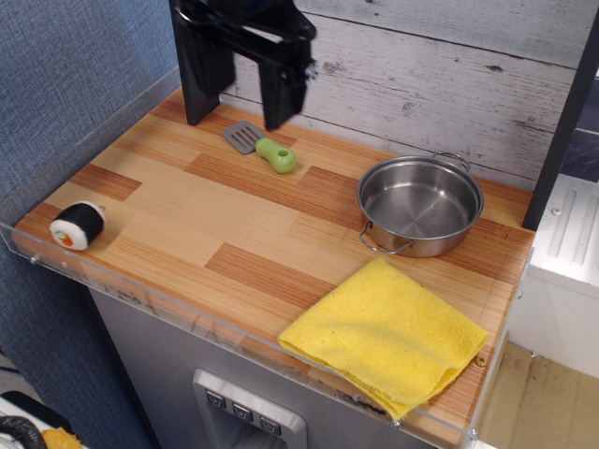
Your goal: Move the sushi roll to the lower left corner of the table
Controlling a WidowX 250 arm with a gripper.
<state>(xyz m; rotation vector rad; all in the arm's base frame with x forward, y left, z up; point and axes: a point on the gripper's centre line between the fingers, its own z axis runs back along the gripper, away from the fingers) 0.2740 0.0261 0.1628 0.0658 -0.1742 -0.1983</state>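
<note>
The sushi roll (77, 225) lies on its side near the front left corner of the wooden table (187, 210), its white end with the orange-and-green centre facing the front. My black gripper (248, 89) hangs high over the back of the table, above the spatula and far from the roll. Its two fingers (281, 94) stand wide apart with nothing between them, so it is open.
A green-handled spatula (262, 146) lies at the back, under the gripper. A steel pot (419, 204) stands at the right, and a folded yellow cloth (388, 332) covers the front right. A clear acrylic rim (140, 299) edges the table.
</note>
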